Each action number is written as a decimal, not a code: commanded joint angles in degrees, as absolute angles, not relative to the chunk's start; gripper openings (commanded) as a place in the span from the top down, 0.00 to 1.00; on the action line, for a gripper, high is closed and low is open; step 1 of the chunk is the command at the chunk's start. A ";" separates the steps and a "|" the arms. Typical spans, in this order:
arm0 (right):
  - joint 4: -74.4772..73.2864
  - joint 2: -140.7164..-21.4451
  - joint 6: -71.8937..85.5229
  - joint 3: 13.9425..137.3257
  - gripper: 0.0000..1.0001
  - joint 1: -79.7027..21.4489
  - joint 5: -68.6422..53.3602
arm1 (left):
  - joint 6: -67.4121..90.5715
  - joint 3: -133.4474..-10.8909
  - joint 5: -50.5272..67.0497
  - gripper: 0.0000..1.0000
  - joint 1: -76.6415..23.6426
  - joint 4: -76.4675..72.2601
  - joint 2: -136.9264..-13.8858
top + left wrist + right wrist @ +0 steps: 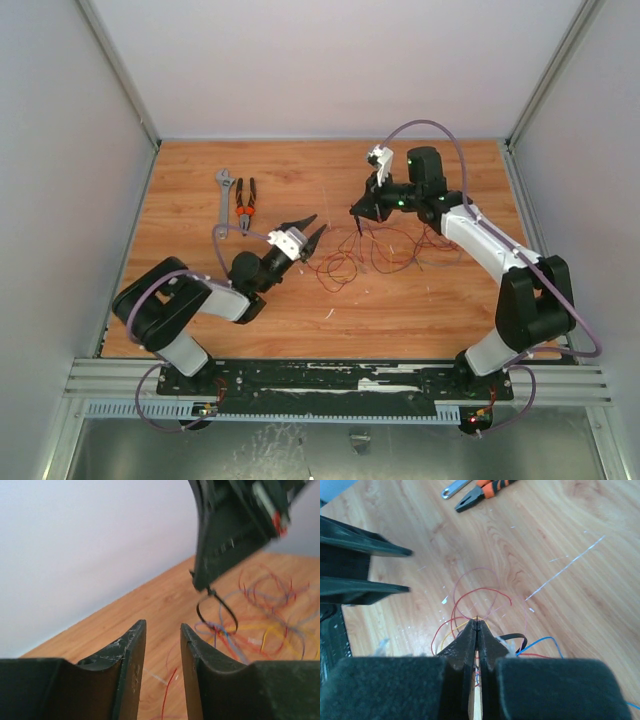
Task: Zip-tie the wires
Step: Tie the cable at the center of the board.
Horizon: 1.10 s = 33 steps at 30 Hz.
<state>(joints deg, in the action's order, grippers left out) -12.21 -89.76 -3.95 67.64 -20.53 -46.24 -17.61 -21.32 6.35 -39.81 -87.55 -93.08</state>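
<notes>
In the top view, the left gripper (318, 224) sat just left of the frame's centre. Its fingers (306, 220) stood partly apart with nothing between them. The left wrist view showed the same thing: two dark fingers (131, 655) rose from the bottom edge with a narrow gap of table (125, 605) between them.

The right gripper (357, 213) hung right of centre, pointing down and toward the left arm. Its fingers (465, 642) were pressed together in the right wrist view, pinching the zip tie (518, 637), whose black strip curved out to the right of the tips. From the left wrist camera the zip tie (218, 611) formed a closed loop dangling from the tip of the right gripper (205, 582). The loop's lower end met a gathered knot of strands, but whether it went around them could not be told.

The wires (372, 255) lay spread in loose loops on the table (200, 160), below and to the right of the right gripper, mostly red with a few darker strands. In the right wrist view a red loop of the wires (476, 596) lay just beyond the fingertips.

The orange-handled pliers (245, 205) and a grey wrench (226, 190) lay side by side in the upper left of the table, well apart from both grippers.
</notes>
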 commanded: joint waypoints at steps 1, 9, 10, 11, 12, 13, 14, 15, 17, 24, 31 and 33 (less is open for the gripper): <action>-7.11 -86.22 -0.97 65.98 1.00 -23.34 -36.57 | -4.72 -21.57 -10.62 0.62 -42.68 -90.04 -83.79; -0.47 -84.39 10.81 63.03 1.00 -26.95 -23.94 | 10.20 -27.42 -14.45 0.57 -45.40 -51.85 -69.67; 0.06 -84.38 12.29 62.73 1.00 -27.31 -22.83 | 11.73 -27.10 -13.88 0.55 -45.56 -50.68 -69.11; 0.43 -84.44 13.71 62.55 1.00 -27.69 -21.95 | 13.24 -26.81 -13.20 0.53 -45.67 -49.76 -68.72; 0.82 -84.50 15.12 62.45 1.00 -28.09 -21.02 | 15.25 -26.54 -12.51 0.52 -45.84 -48.83 -68.44; 1.14 -84.54 16.59 62.34 1.00 -28.34 -20.13 | 16.35 -26.54 -11.63 0.50 -45.87 -47.95 -68.39; 1.52 -84.50 18.01 62.20 1.00 -28.60 -19.59 | 17.24 -26.73 -10.91 0.50 -46.00 -46.70 -68.54; 1.93 -84.54 19.37 61.96 1.00 -28.90 -18.49 | 18.16 -26.80 -10.45 0.50 -46.11 -45.78 -68.75; 2.42 -84.38 21.49 61.56 1.00 -29.46 -17.22 | 19.22 -26.75 -9.61 0.50 -46.41 -45.67 -69.56; 2.17 -83.91 23.55 60.86 1.00 -31.11 -13.28 | 20.71 -28.43 -10.53 0.50 -48.22 -50.87 -75.67; 2.79 -82.77 24.58 59.75 1.00 -31.28 -12.77 | 19.88 -31.52 -12.33 0.50 -49.57 -54.84 -80.94; 2.81 -82.54 24.82 59.44 1.00 -31.29 -12.71 | 20.35 -31.50 -13.80 0.50 -49.63 -56.75 -81.53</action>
<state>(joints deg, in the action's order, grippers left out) 0.40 -84.79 23.40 60.16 -30.76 -14.26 19.62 -29.71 -10.96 -49.04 -50.37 -80.71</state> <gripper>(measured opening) 0.003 0.501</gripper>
